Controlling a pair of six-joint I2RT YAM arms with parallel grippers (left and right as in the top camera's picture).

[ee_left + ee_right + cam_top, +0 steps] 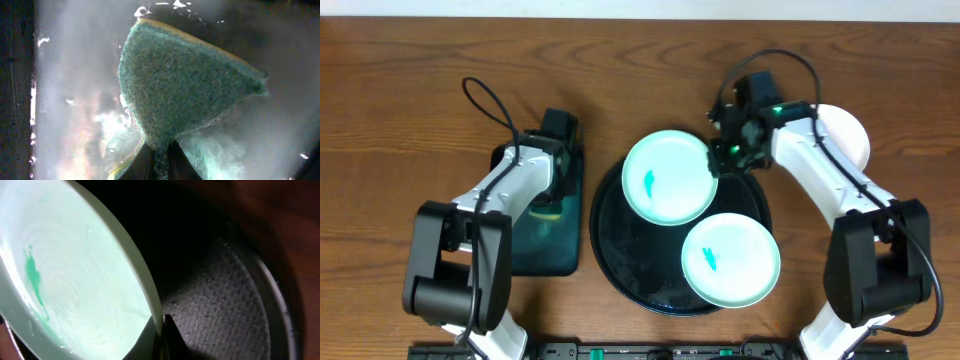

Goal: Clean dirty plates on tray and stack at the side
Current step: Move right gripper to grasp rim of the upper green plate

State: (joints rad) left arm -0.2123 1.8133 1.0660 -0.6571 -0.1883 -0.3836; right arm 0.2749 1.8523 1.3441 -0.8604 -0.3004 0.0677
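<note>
On the black tray (618, 250) are two mint plates, each with a teal smear. The upper plate (668, 178) is tilted, and my right gripper (718, 158) is shut on its right rim. The right wrist view shows that plate (75, 275) with its rim pinched between the jaws of the gripper (161, 337), above the tray's textured floor (225, 310). The lower plate (730, 260) lies flat at the tray's front right. A white plate (848, 135) rests on the wood at the right, partly behind my right arm. My left gripper (552, 195) is shut on a green sponge (175, 85).
A dark-green rectangular tray (545, 245) lies left of the black tray, under my left gripper; its wet, foamy floor (75, 125) shows around the sponge in the left wrist view. Brown tabletop (410, 110) stretches around both trays.
</note>
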